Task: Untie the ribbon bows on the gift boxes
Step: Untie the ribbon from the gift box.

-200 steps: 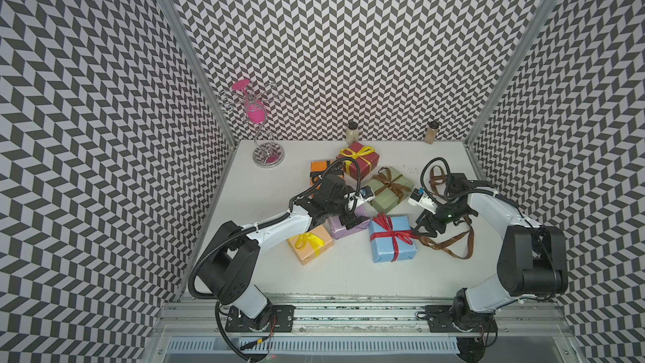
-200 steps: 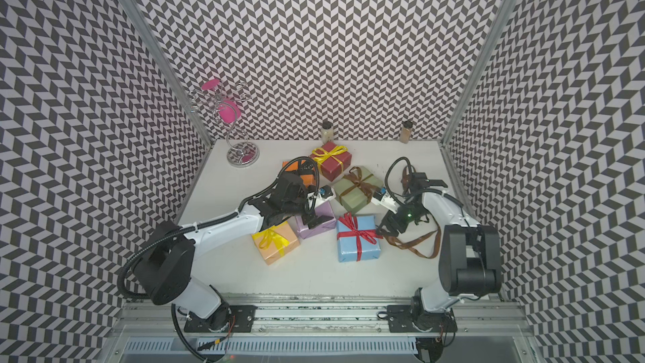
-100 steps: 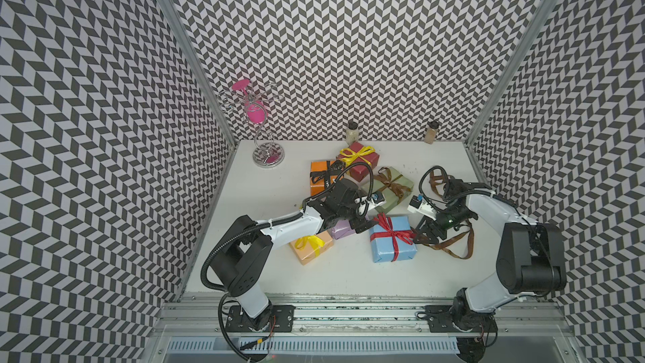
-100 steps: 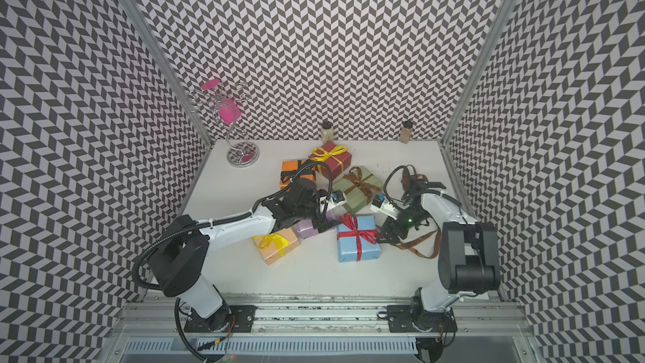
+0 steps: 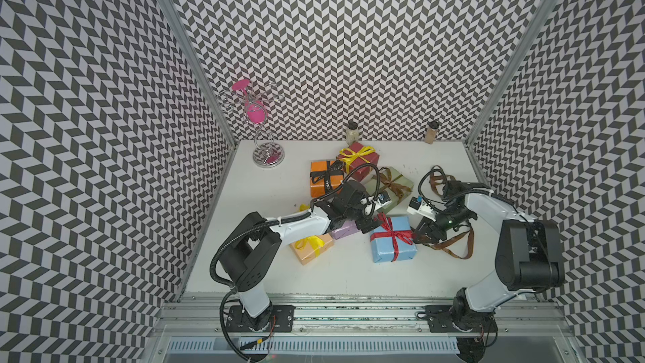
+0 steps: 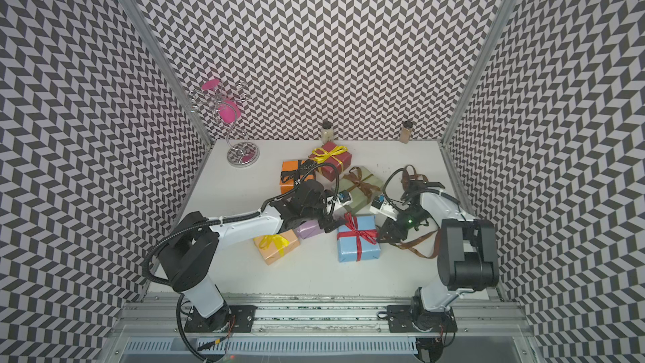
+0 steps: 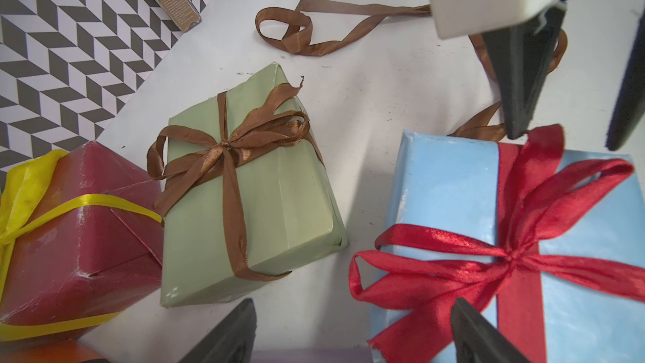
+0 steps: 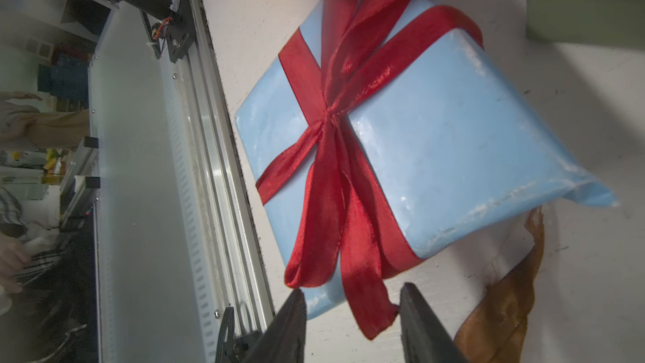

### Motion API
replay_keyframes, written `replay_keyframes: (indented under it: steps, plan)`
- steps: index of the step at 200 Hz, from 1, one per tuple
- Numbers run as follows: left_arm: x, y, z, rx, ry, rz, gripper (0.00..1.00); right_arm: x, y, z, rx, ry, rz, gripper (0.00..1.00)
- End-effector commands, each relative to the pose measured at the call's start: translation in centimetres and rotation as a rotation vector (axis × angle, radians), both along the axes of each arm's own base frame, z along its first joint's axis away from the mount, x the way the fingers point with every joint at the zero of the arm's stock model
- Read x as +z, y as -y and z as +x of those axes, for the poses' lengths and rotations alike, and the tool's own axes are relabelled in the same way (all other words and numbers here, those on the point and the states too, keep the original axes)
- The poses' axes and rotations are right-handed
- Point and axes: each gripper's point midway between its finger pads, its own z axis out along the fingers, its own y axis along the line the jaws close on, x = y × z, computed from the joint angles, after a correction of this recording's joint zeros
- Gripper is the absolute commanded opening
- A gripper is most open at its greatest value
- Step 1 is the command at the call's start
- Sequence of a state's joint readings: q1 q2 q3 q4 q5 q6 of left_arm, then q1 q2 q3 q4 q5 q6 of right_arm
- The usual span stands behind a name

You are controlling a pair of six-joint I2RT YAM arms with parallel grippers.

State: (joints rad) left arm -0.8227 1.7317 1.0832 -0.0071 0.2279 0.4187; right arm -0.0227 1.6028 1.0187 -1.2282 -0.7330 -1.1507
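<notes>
A light blue gift box (image 5: 393,239) (image 6: 357,242) carries a tied red ribbon bow (image 7: 513,260) (image 8: 331,113). My right gripper (image 8: 354,323) (image 5: 424,235) stands at the box's right edge. Its jaws are narrowed but open, and one red tail (image 8: 366,305) hangs between them, brushing one finger. My left gripper (image 7: 352,333) (image 5: 364,226) is wide open at the box's left edge, above the mostly hidden lilac box (image 5: 343,230). The sage green box (image 7: 251,183), dark red box (image 7: 76,225), orange box (image 5: 326,178) and peach box (image 5: 312,247) keep their bows.
A loose brown ribbon (image 5: 453,246) (image 7: 303,29) lies on the table right of the blue box. Two spice jars (image 5: 352,130) (image 5: 431,132) stand by the back wall. A wire stand with pink pieces (image 5: 258,127) is at the back left. A metal rail (image 5: 349,305) runs along the front.
My left gripper has swung right from the orange and lilac boxes to the blue box's left edge. The right jaws have narrowed around the red tail.
</notes>
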Motion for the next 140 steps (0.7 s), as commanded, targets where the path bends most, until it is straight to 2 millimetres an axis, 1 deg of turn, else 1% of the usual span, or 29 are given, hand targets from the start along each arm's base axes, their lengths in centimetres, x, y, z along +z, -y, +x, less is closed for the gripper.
replay_keyframes:
  steps: [1, 27, 44, 55, 76, 103, 140]
  plan:
    - [1.0, 1.0, 1.0, 0.026, 0.034, -0.025, 0.87, 0.5, -0.3, -0.4, 0.027, -0.006, 0.036, 0.37]
    - [0.8, 0.9, 1.3, 0.038, 0.037, -0.02, 0.87, 0.7, -0.3, -0.6, 0.034, -0.004, 0.038, 0.32]
    - [0.6, 0.9, 1.1, 0.035, 0.034, -0.016, 0.87, 1.1, -0.5, -0.4, 0.034, 0.008, 0.046, 0.25]
    - [0.6, 0.9, 1.1, 0.036, 0.034, -0.016, 0.87, 1.3, -0.6, -0.2, 0.031, 0.013, 0.056, 0.23]
    - [0.6, 0.9, 1.0, 0.032, 0.036, -0.016, 0.87, 1.9, -0.9, 0.4, 0.028, 0.02, 0.083, 0.24]
    - [0.6, 0.9, 1.0, 0.03, 0.037, -0.015, 0.87, 2.2, -1.1, 1.0, 0.022, 0.017, 0.102, 0.24]
    - [0.5, 0.9, 1.0, 0.03, 0.037, -0.014, 0.87, 1.9, -1.2, 1.0, 0.027, -0.001, 0.106, 0.33]
